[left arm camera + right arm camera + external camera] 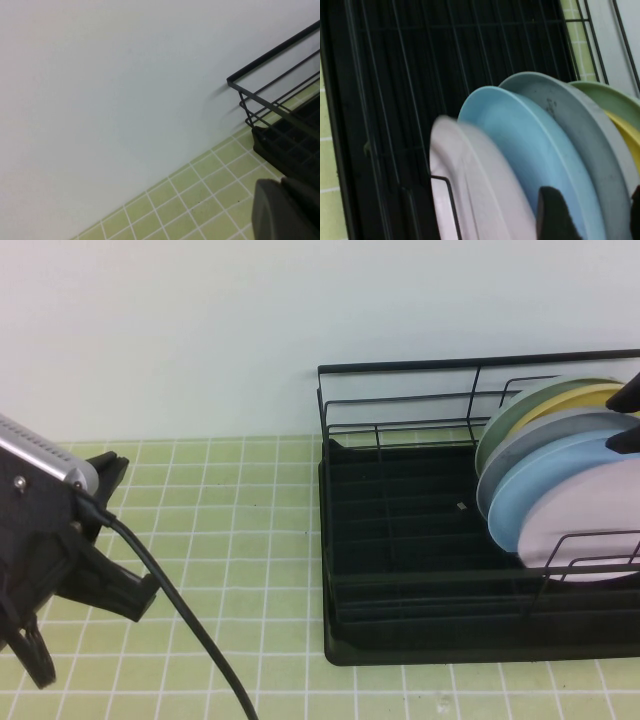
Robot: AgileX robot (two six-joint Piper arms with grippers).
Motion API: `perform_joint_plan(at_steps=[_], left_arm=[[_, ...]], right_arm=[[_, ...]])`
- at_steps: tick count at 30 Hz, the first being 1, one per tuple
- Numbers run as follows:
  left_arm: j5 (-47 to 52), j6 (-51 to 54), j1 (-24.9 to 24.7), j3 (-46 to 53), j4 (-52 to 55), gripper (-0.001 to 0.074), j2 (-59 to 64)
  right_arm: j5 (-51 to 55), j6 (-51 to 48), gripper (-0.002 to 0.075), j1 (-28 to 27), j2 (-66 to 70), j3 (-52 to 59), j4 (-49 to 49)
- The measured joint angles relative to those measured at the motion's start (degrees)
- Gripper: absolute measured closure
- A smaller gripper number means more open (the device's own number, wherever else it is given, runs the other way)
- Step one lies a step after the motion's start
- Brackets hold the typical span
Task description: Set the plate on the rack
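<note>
While the grey plate (pixel 528 443) is stood on edge at the right of the rack (pixel 400 540), 3rd of 5, it is flanked by a yellow plate (pixel 585 397) behind and a blue plate (pixel 555 490) in front. Its rim is straddled by the right gripper (pixel 628 418), fingers apart. The left gripper (pixel 282 200), pressed together, is held well to the left over the bench (pixel 250 540).

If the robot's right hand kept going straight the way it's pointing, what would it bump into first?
Probably the round grey plate, though depth is hard to judge: the right hand, open above the black wire dish rack, straddles its rim. The left hand, shut, sits left of the rack.
</note>
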Motion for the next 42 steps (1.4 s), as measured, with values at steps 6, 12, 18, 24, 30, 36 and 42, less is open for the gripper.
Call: perform_joint_plan(at_steps=[6, 12, 18, 24, 30, 36, 42], left_arm=[[0.11, 0.0, 0.0, 0.0, 0.0, 0.0735, 0.0], [0.36, 0.0, 0.0, 0.0, 0.0, 0.0735, 0.0], [1.86, 0.0, 0.0, 0.0, 0.0, 0.0735, 0.0], [4.08, 1.28, 0.0, 0.0, 0.05, 0.0735, -3.43], [1.18, -0.6, 0.0, 0.08, -0.05, 0.0735, -11.89], [6.93, -0.82, 0.0, 2.79, -0.05, 0.0735, -21.55], [10.46, -0.82, 0.0, 9.28, -0.05, 0.0735, -26.56]], right_arm=[[0.0, 2.51, 0.0391, 0.0, 0.0, 0.0, -0.11], [0.0, 2.88, 0.0393, 0.0, -0.87, 0.1, 5.76], [-4.84, 2.7, 0.0481, 0.0, -9.93, 0.1, 24.33], [-15.83, 2.7, 0.0662, 0.0, -22.71, 0.1, 37.34], [-20.74, 8.99, 0.072, 0.0, -33.4, 0.25, 40.79], [-20.64, 18.28, 0.0726, 0.0, -45.6, 10.51, 35.69], [-20.74, 19.3, 0.0727, 0.0, -57.88, 27.77, 34.94]])
